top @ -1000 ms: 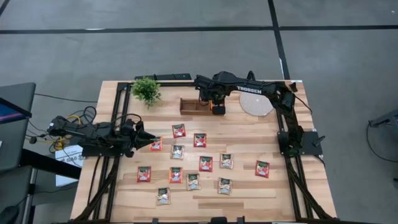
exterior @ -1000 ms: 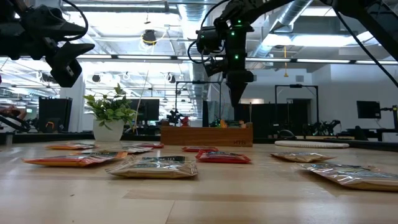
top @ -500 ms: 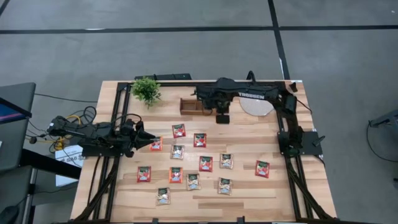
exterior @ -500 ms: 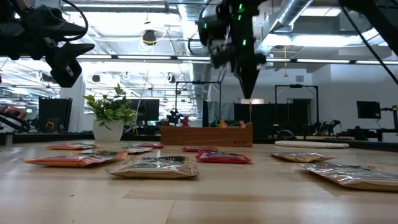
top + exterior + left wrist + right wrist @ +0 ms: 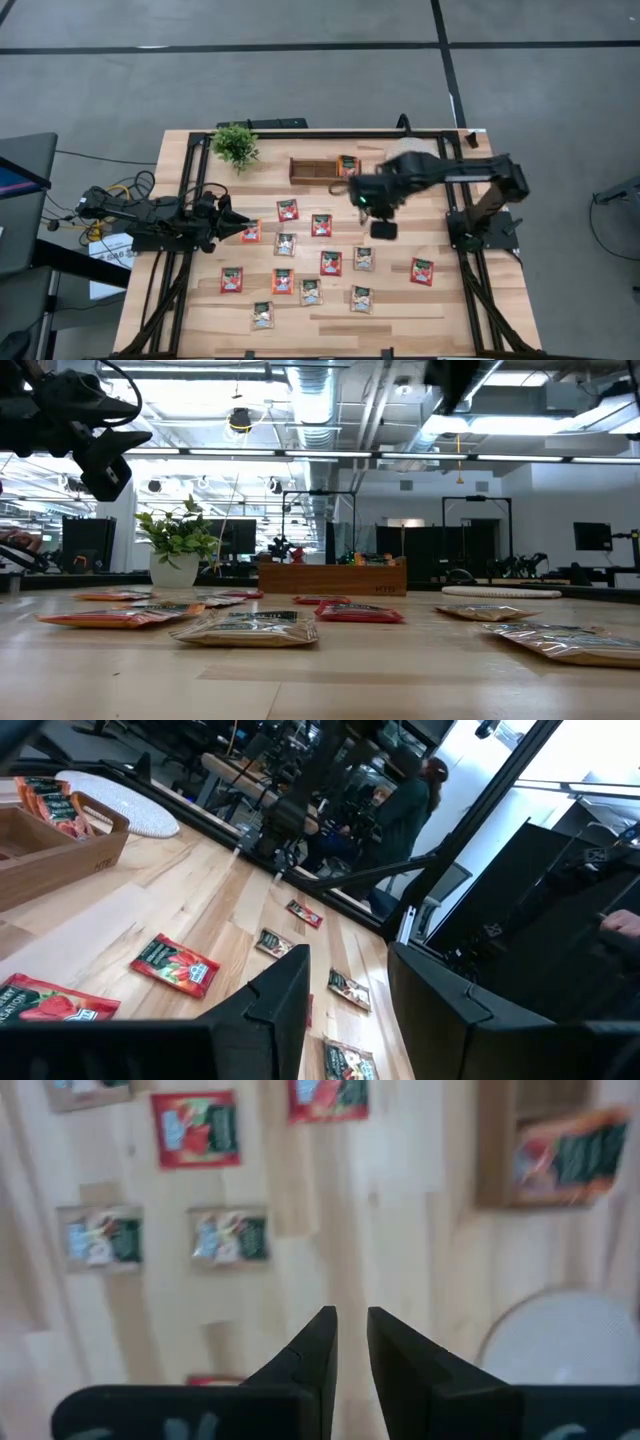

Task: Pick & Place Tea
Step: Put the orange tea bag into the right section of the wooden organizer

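High view: wooden table (image 5: 200,320), largest thing in frame. Right arm reaches out over the table's middle, right gripper (image 5: 384,229) up in the air above bare wood near the sachets, fingers (image 5: 318,1342) nearly together with a thin gap, nothing between them. Left gripper (image 5: 240,229) waits at the left edge, jaws spread, empty. Wooden tray (image 5: 312,170) at the back has sachets in its right end compartment. Pale disc partly hidden under the right arm. Tea sachets (image 5: 321,225) lie loose and flat across the table's centre.
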